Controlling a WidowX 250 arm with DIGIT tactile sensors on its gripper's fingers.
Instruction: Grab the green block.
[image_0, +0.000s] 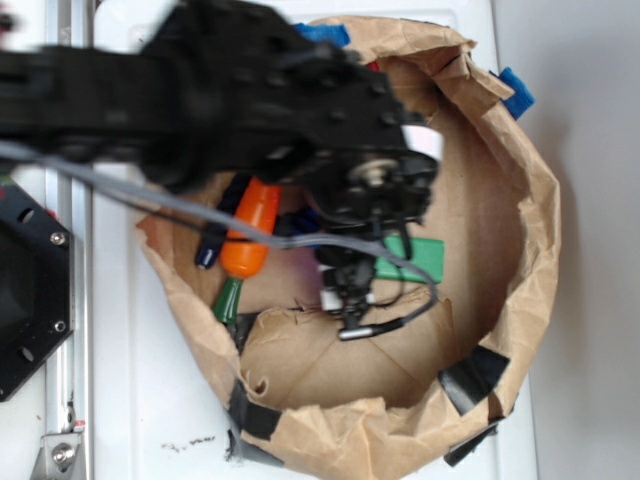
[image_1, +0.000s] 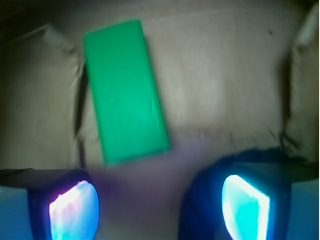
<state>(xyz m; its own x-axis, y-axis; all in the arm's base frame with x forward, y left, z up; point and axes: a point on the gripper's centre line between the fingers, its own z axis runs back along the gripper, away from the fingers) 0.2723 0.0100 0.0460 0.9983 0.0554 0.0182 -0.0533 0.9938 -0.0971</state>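
Half-hidden green block (image_0: 418, 256), pincer (image_1: 160, 205) open, empty

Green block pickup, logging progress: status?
Gripper open, empty, above the bag floor. Green block flat, ahead, left of center. Carrot off aside, nothing between.

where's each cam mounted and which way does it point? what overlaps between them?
Exterior: overhead, looking straight down at the brown paper bag with the green block and orange carrot inside; the black arm blocks much of it.
Wrist: on the arm, looking down past the end effector onto the bag floor; both glowing fingertips show at the bottom edge, spread apart, empty.
Shared: green block and paper floor.
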